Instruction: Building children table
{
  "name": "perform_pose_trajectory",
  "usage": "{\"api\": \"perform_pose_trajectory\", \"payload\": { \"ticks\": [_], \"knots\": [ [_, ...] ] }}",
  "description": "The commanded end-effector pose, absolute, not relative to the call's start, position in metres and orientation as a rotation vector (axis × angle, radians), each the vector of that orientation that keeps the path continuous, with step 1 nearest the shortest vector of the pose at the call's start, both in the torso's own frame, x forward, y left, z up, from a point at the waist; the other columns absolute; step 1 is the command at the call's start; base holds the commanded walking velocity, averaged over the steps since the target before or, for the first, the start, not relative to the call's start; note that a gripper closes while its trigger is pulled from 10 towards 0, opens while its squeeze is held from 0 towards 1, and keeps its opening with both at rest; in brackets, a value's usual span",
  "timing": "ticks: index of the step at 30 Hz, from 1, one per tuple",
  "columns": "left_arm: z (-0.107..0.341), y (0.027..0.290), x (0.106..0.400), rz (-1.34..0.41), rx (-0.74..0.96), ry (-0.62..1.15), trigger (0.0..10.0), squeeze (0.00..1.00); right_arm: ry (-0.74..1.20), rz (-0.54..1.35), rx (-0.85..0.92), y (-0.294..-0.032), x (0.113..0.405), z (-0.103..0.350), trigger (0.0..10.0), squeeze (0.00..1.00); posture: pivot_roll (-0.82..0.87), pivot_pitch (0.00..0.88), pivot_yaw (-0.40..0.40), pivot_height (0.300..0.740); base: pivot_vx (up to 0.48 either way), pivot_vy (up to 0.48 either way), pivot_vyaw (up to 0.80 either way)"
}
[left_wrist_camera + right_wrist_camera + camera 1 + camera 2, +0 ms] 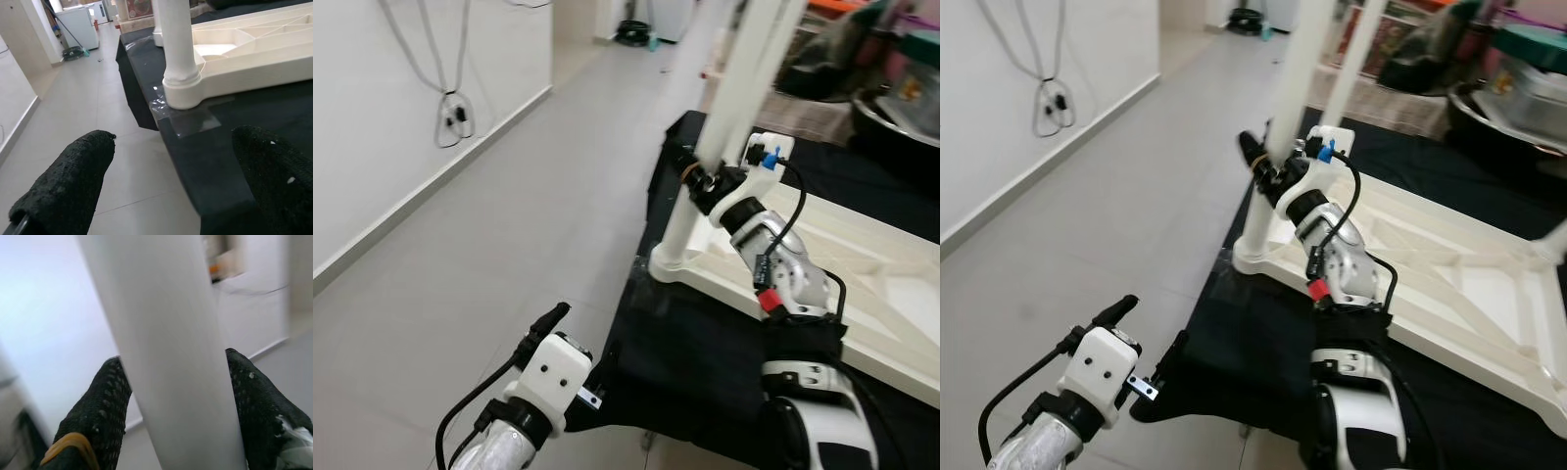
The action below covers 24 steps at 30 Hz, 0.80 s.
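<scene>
Assembly is looking partly done: in the left eye view the cream tabletop [862, 264] is lying underside up on a black-covered surface [705, 362], one white leg [729, 93] is standing in its near corner socket, and the right gripper [700, 176] is clamping that leg low down. In the right eye view a second leg [1356, 49] is rising behind; the remaining corners cannot be judged. In the left wrist view the left gripper [166, 191] is hovering with fingers apart, empty, near the socket. In the right wrist view both fingers [100, 406] are pressing the leg's sides.
</scene>
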State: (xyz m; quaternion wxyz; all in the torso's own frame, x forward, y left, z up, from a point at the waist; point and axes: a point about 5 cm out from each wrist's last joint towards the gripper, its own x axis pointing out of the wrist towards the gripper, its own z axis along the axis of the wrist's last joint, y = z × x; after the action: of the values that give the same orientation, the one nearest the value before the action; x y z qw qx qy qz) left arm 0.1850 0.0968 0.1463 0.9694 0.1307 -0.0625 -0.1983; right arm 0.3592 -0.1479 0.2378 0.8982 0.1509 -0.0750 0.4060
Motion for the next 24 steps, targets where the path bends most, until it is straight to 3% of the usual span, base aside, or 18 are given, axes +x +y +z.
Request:
{"api": "perform_pose_trajectory", "payload": {
  "ticks": [1,2,8,9,19,22,24],
  "knots": [
    [0.143,0.095,0.184,-0.407,0.261,-0.109,10.0,0.0,-0.06,1.122,0.309,-0.121,0.346,0.224,10.0,0.0,0.12,0.077,-0.149,0.74,0.0,0.0,0.0],
    [0.143,0.095,0.184,-0.406,0.261,-0.11,10.0,0.0,-0.013,1.275,0.255,-0.121,0.336,0.22,10.0,0.0,0.12,0.08,-0.152,0.74,0.0,0.0,0.0],
    [0.144,0.096,0.182,-0.402,0.26,-0.11,10.0,0.0,0.05,1.493,0.179,-0.113,0.336,0.222,10.0,0.0,0.13,0.09,-0.153,0.74,0.0,0.0,0.0],
    [0.144,0.096,0.182,-0.402,0.261,-0.11,10.0,0.0,0.031,1.452,0.179,-0.11,0.343,0.225,0.0,0.0,0.13,0.091,-0.153,0.74,0.0,0.0,0.0],
    [0.144,0.097,0.181,-0.402,0.264,-0.106,10.0,0.0,-0.043,1.198,0.157,-0.111,0.359,0.225,0.0,0.0,0.14,0.093,-0.15,0.74,0.0,0.0,0.0],
    [0.143,0.097,0.182,-0.404,0.263,-0.104,10.0,0.0,-0.016,0.706,0.142,-0.13,0.377,0.212,0.0,0.0,0.13,0.088,-0.146,0.74,0.0,0.0,0.0],
    [0.143,0.097,0.182,-0.404,0.263,-0.104,10.0,0.0,-0.007,0.642,0.141,-0.133,0.379,0.21,0.0,0.0,0.13,0.088,-0.146,0.74,0.0,0.0,0.0]
  ]
}}
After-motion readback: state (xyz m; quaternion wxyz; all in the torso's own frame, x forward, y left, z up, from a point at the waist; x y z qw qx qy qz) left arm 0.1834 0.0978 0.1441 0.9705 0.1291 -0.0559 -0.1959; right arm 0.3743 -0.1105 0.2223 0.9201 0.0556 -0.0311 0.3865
